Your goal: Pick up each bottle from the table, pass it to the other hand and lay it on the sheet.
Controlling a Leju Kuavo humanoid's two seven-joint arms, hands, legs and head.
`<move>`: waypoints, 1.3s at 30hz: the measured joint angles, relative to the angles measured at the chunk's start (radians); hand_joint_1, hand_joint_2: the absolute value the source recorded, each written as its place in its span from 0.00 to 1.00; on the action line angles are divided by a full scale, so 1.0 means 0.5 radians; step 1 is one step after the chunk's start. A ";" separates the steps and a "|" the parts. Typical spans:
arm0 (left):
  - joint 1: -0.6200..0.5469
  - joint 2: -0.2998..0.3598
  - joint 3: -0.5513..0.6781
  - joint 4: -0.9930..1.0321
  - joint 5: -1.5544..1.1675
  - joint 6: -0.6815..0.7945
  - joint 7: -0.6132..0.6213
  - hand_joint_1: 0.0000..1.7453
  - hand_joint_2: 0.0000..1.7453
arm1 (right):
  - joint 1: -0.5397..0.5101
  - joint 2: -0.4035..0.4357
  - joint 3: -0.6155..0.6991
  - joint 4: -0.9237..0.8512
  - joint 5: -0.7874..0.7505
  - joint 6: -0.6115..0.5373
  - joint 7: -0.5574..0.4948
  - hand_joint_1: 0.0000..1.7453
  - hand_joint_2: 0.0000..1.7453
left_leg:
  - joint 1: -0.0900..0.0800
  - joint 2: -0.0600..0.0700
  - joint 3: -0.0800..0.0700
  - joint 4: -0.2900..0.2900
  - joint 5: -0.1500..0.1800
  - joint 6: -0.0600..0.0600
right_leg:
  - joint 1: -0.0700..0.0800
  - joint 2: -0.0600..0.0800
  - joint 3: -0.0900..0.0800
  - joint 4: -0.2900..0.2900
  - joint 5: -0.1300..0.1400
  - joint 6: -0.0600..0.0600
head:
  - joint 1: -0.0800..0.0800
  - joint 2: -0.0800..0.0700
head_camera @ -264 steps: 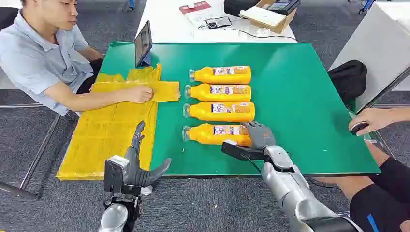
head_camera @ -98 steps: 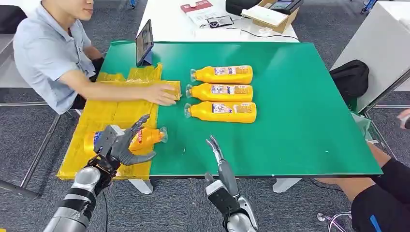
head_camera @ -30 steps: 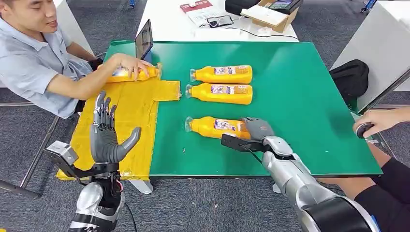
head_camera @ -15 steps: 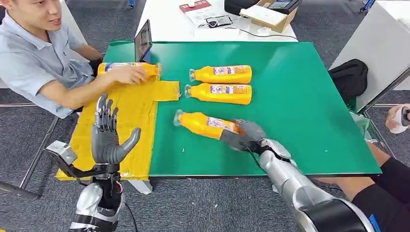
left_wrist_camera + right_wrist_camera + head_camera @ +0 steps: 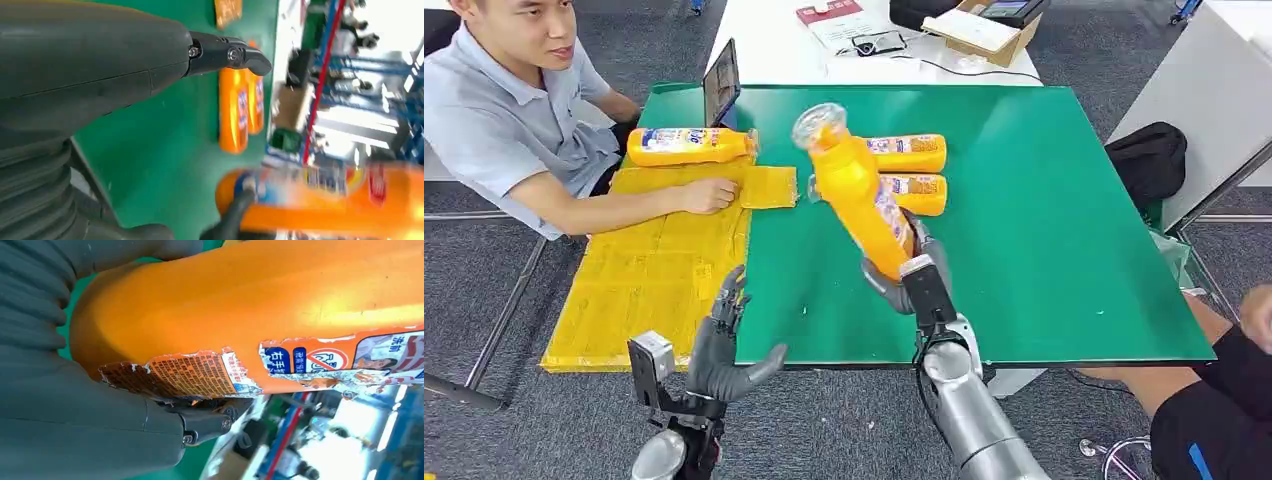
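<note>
My right hand (image 5: 906, 278) grips the base of an orange bottle (image 5: 856, 193) and holds it above the green table (image 5: 1044, 230), tilted with its clear cap up and to the left. In the right wrist view the torn-label bottle (image 5: 260, 315) lies across the palm. My left hand (image 5: 724, 345) is open, raised above the table's front edge beside the yellow sheet (image 5: 654, 280); the left wrist view shows its finger (image 5: 227, 52) and the held bottle (image 5: 325, 200), blurred. Two bottles (image 5: 916, 153) (image 5: 924, 193) lie on the table. Another bottle (image 5: 689, 146) lies on the sheet's far end.
A person sits at the left with a hand (image 5: 709, 195) resting on the sheet. A tablet (image 5: 720, 90) stands at the table's far left corner. A black bag (image 5: 1144, 165) sits at the right. Behind stands a white table with a box (image 5: 979, 30).
My right hand has lifted the bottle off the table and tipped it upward. My left hand has turned and moved a little to the right at the table's front edge. The person's hand left the bottle on the sheet.
</note>
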 measured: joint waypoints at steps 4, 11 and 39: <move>0.015 0.013 -0.073 -0.071 -0.115 -0.042 -0.133 0.00 1.00 | 0.031 0.005 0.157 -0.010 0.131 0.175 0.025 1.00 1.00 | 0.002 0.000 0.000 0.000 0.001 -0.001 | 0.002 0.000 0.000 0.001 0.000 0.000 | 0.000 0.000; 0.018 0.011 -0.110 -0.198 -0.004 -0.054 -0.151 0.00 1.00 | 0.099 0.056 0.501 0.101 0.386 0.153 -0.089 1.00 1.00 | 0.005 0.001 0.000 0.000 0.001 -0.002 | 0.004 0.000 -0.001 0.001 -0.001 -0.001 | 0.001 0.000; 0.043 0.037 -0.070 -0.239 0.641 -0.229 0.091 1.00 1.00 | 0.167 0.045 0.905 0.179 0.360 0.005 -0.133 0.96 1.00 | 0.004 0.002 -0.001 0.000 0.001 -0.001 | 0.002 0.001 -0.005 0.001 0.000 -0.001 | 0.000 0.000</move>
